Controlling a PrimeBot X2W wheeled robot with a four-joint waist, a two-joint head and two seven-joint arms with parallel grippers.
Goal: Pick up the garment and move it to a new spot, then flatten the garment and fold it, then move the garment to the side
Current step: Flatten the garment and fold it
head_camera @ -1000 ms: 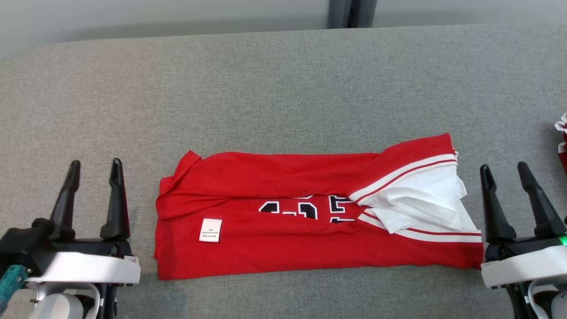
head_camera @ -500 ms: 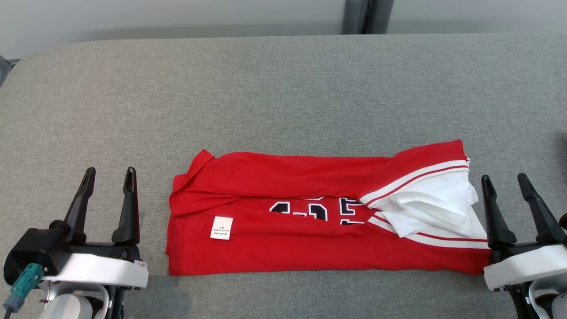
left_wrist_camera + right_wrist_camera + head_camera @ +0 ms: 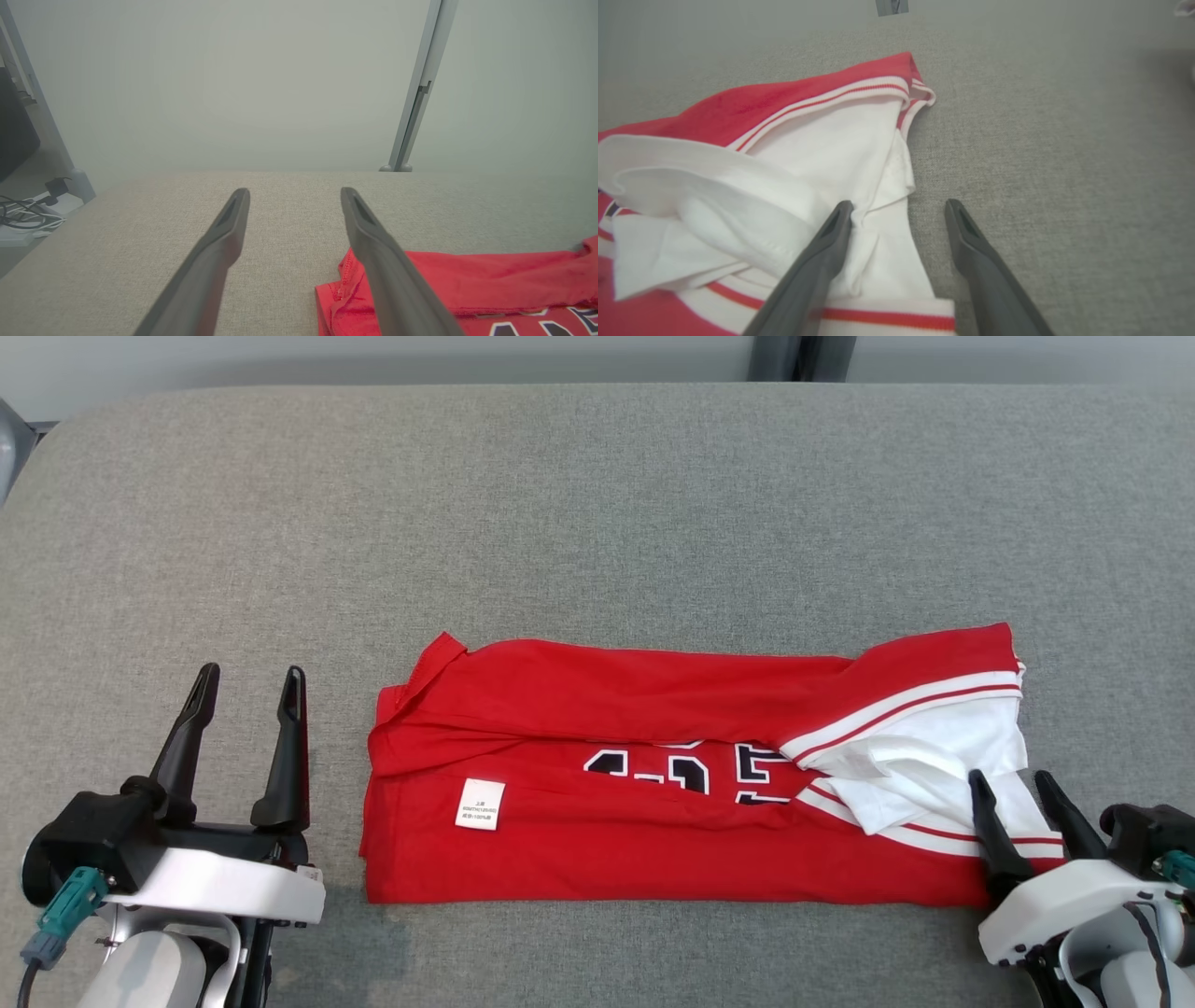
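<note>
Garment (image 3: 653,845) lies lengthwise between left end effector (image 3: 253,669) and nearer right end effector (image 3: 1010,777), both spread apart and empty.

Garment (image 3: 653,821) lies on the table (image 3: 597,523), near-centre, long axis left-right. Left gripper (image 3: 252,670) just beside its left end, apart. Right gripper (image 3: 1010,777) straddles its right edge - near corner.

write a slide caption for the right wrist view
Open right hand at the white-striped end of the red garment, one finger over cloth, the other over the gray table.
</note>
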